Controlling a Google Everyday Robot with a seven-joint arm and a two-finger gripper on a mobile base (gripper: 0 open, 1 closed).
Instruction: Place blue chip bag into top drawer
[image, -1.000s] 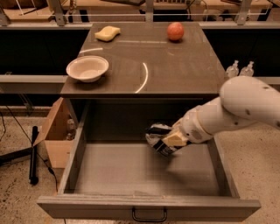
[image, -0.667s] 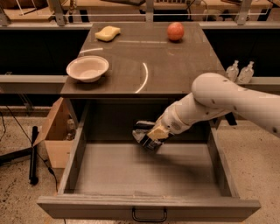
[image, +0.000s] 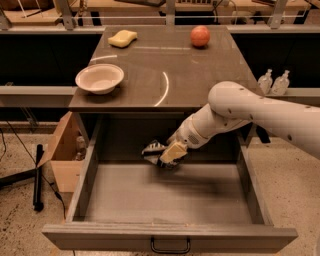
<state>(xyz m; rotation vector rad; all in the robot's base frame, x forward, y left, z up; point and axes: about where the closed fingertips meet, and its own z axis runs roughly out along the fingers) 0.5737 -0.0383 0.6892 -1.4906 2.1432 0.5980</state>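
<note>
The top drawer (image: 170, 237) is pulled wide open under the brown counter, with a dark handle at the centre of its front panel. My gripper (image: 167, 155) is inside the drawer near its back wall, letting go of the blue chip bag (image: 153, 150), which shows as a small crumpled dark bag with white marks sticking out to the left of the fingers. The bag is low in the drawer at the back centre. My white arm reaches in from the right.
On the counter (image: 200, 85) stand a white bowl (image: 99, 78), a yellow sponge (image: 122, 38) and a red apple (image: 200, 36). A cardboard box (image: 62, 155) sits on the floor to the left of the drawer. Two small bottles (image: 272, 82) stand at right.
My gripper with the bag has moved left and toward the back of the drawer. The arm has swung further in over the drawer.
</note>
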